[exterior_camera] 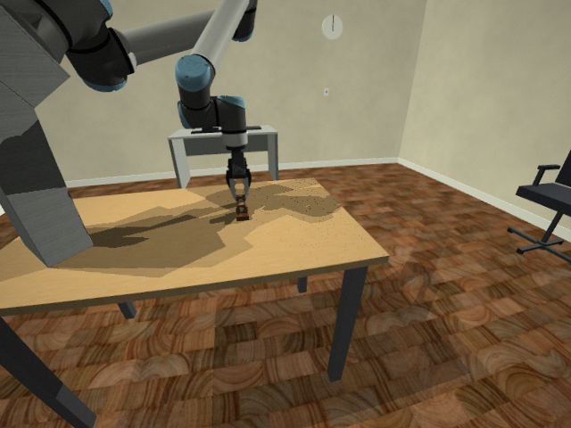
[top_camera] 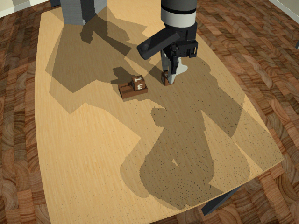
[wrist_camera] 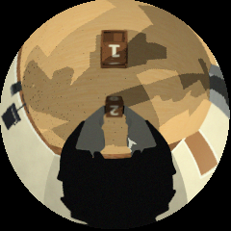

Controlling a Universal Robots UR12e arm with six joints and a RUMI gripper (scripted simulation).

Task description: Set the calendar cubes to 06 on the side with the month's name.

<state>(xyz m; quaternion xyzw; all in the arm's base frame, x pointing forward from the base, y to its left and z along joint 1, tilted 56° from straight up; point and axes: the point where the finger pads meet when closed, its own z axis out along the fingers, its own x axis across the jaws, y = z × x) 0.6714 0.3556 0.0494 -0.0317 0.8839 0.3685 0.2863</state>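
The brown tray (top_camera: 135, 94) (exterior_camera: 242, 218) (wrist_camera: 115, 36) stands on the table. A brown cube (top_camera: 138, 83) (wrist_camera: 114, 49) sits in its end nearer the gripper, with a white 1 on top and a 3 on a side in the top view. The tray's other end is empty. A second brown cube (top_camera: 165, 80) (wrist_camera: 114, 100) is on the table beside the tray, outside it. It shows a white 2 in the wrist view; its other faces are partly hidden by the fingers. My gripper (top_camera: 168, 77) (exterior_camera: 240, 197) (wrist_camera: 114, 106) points down and is shut on this second cube, one finger on each side.
The wooden table (top_camera: 84, 144) (exterior_camera: 194, 271) carries the arm's grey pedestal (top_camera: 77, 11) (exterior_camera: 50, 221) at one end. A white desk (exterior_camera: 180, 156) stands behind the table and a dark chair (exterior_camera: 549, 193) to the right. The arm's shadows fall over the tray and cubes.
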